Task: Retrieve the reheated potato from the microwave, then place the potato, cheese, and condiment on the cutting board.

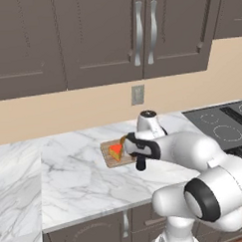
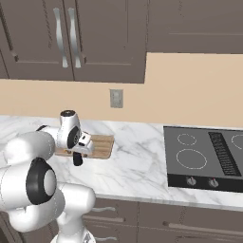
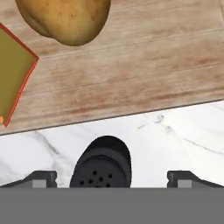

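Observation:
The black condiment [image 3: 102, 162] stands upright on the marble counter, just off the edge of the wooden cutting board [image 3: 144, 65]. My gripper [image 3: 111, 179] hangs right above it, open, one fingertip on each side and apart from it. On the board lie the golden-brown potato [image 3: 65, 17] and the yellow-orange cheese [image 3: 13, 78] with its red rim. From the base, the cheese [image 1: 116, 152] shows on the cutting board [image 1: 111, 162], with the condiment [image 1: 141, 165] below my gripper [image 1: 139, 154]. The right base view has the cutting board [image 2: 102, 144] and the condiment [image 2: 77, 159]. The microwave is out of view.
A black cooktop [image 2: 204, 154] is set into the counter to the right. Dark wall cabinets [image 1: 104, 34] hang above, and an outlet [image 1: 138, 95] sits on the beige wall. Marble counter [image 1: 70, 175] stretches left of the board, with the front edge close.

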Available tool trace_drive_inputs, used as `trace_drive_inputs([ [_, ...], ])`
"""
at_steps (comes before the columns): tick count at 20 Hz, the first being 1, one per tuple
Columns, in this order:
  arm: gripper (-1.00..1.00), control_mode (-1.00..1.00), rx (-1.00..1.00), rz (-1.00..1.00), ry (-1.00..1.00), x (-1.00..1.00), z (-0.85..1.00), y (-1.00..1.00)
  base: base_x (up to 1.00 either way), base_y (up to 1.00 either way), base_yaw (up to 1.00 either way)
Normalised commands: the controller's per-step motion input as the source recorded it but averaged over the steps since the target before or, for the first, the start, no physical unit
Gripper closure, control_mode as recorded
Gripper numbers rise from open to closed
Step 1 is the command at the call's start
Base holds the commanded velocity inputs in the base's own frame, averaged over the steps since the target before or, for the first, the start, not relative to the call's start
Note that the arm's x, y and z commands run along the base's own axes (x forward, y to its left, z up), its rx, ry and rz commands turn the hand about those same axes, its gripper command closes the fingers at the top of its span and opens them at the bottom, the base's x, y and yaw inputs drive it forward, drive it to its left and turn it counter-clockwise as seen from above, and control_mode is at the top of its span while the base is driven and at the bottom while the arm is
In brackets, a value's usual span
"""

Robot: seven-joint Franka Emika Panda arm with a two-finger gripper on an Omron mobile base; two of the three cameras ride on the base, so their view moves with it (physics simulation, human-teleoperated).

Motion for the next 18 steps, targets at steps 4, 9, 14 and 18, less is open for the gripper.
trace_drive_inputs([
  [4,-1.0,-1.0,0.0,0.03,0.03,0.04,-0.31,0.0,0.0,0.0,0.0],
  [9,1.0,-1.0,0.0,0.03,0.05,0.09,-0.28,0.0,0.0,0.0,0.0],
  [14,1.0,-1.0,0.02,0.0,0.0,0.0,0.01,-0.01,0.0,0.0,0.0],
  [18,1.0,-1.0,0.04,0.0,0.0,0.0,0.41,-0.22,0.0,0.0,0.0],
])
